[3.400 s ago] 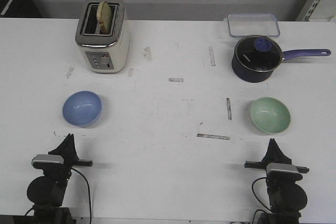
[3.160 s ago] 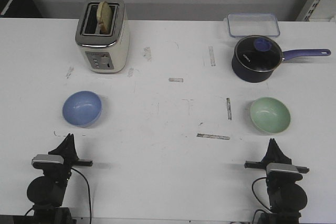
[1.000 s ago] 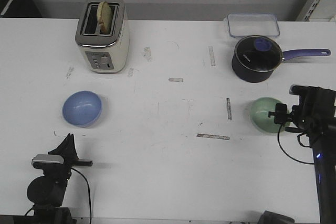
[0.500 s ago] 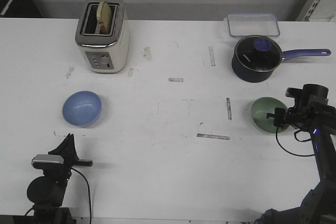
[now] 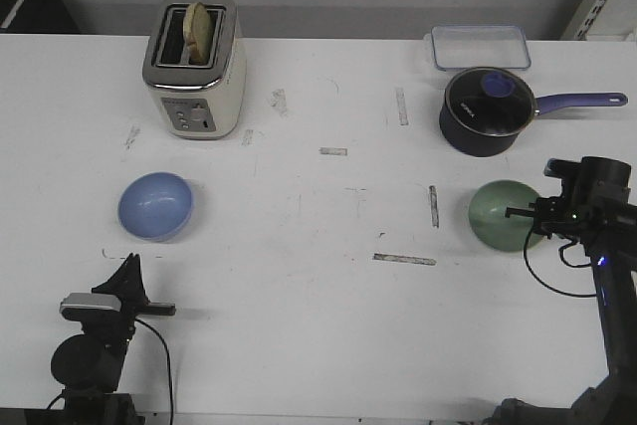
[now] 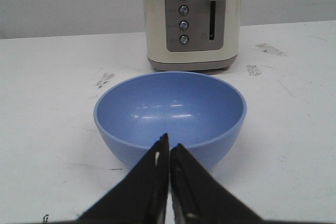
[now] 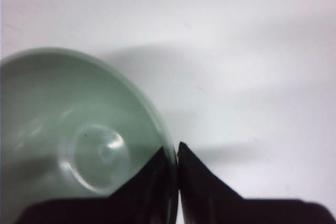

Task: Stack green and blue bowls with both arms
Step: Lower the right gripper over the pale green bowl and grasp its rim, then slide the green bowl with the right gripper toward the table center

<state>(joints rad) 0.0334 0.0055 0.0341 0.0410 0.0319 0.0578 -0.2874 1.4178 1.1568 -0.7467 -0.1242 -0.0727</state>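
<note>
green bowl (image 5: 501,214) tipped, right gripper (image 7: 175,157) pinching rim

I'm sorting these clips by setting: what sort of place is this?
Probably a lab bench set up like a kitchen. A toaster with bread in it, a lidded saucepan and two bowls, blue and green, sit on a scuffed white table marked with tape.
</note>
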